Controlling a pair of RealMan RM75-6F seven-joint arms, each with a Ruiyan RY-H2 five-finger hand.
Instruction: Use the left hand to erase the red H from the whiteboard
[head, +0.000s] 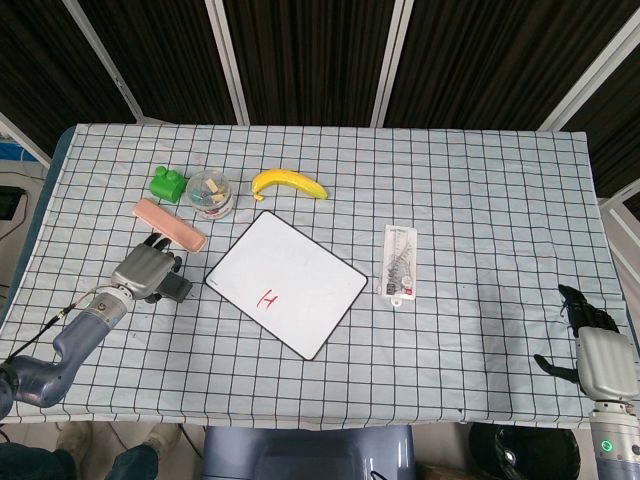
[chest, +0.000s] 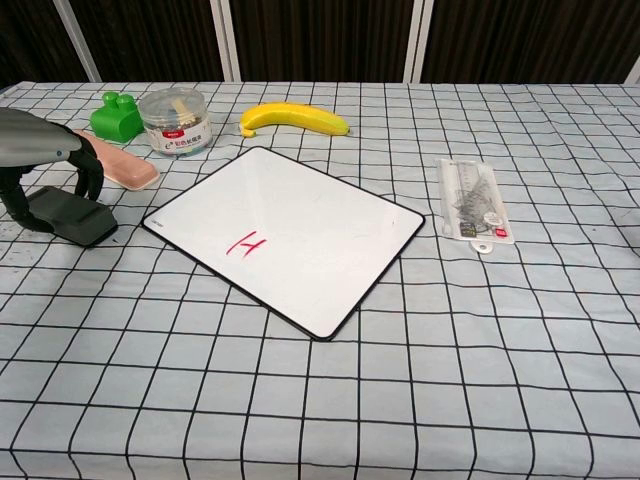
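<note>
The whiteboard (head: 305, 265) lies tilted at mid-table with a small red H (head: 268, 298) near its front-left edge; the chest view shows the same H (chest: 246, 243) on the board (chest: 310, 215). A dark eraser (chest: 75, 220) rests on the cloth left of the board. My left hand (head: 143, 270) hangs low over the eraser's (head: 179, 289) left end, thumb on one side and fingers on the far side, still spread. My right hand (head: 600, 355) stays at the table's front right corner, holding nothing, fingers apart.
Behind the board lie a banana (head: 288, 183), a clear jar (head: 210, 192), a green toy block (head: 167, 184) and a pink bar (head: 170, 224) just beyond my left hand. A packaged ruler set (head: 399, 262) lies right of the board.
</note>
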